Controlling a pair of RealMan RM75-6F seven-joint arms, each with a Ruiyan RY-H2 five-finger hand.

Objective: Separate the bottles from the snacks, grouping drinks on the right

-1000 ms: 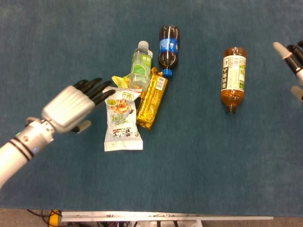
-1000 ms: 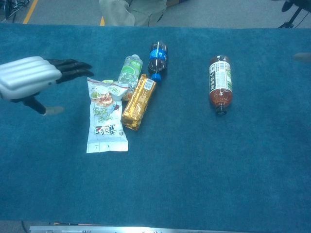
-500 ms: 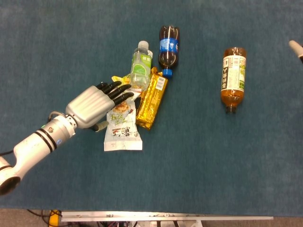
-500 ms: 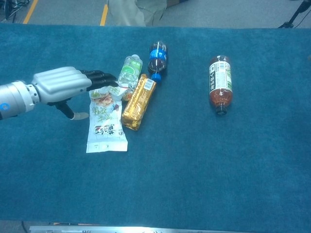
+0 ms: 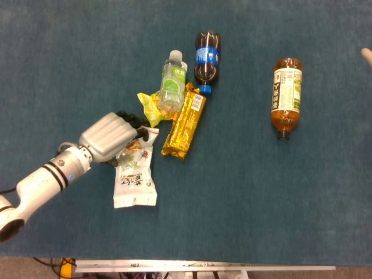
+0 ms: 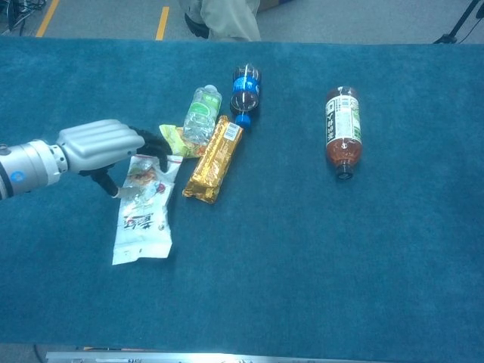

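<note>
My left hand [image 5: 110,137] [image 6: 102,144] has its fingers curled over the top edge of the white snack bag [image 5: 135,175] [image 6: 142,217] and grips it. The bag lies flat, trailing toward the front edge. A yellow snack packet [image 5: 149,105] [image 6: 172,138] and a gold snack bar [image 5: 184,121] [image 6: 213,159] lie just right of the hand. A green-label water bottle [image 5: 172,81] [image 6: 200,113] and a cola bottle [image 5: 207,55] [image 6: 244,88] lie behind them. A brown tea bottle [image 5: 286,96] [image 6: 342,130] lies alone at the right. Only a fingertip of my right hand [image 5: 367,56] shows at the right edge.
Blue cloth covers the whole table [image 5: 244,197]. A person's legs [image 6: 221,17] stand beyond the far edge. A metal rail [image 5: 203,268] runs along the near edge.
My left hand closed on the top of the white snack bag and dragged it left and toward the front, uncovering the yellow packet. The right hand withdrew almost out of view.
</note>
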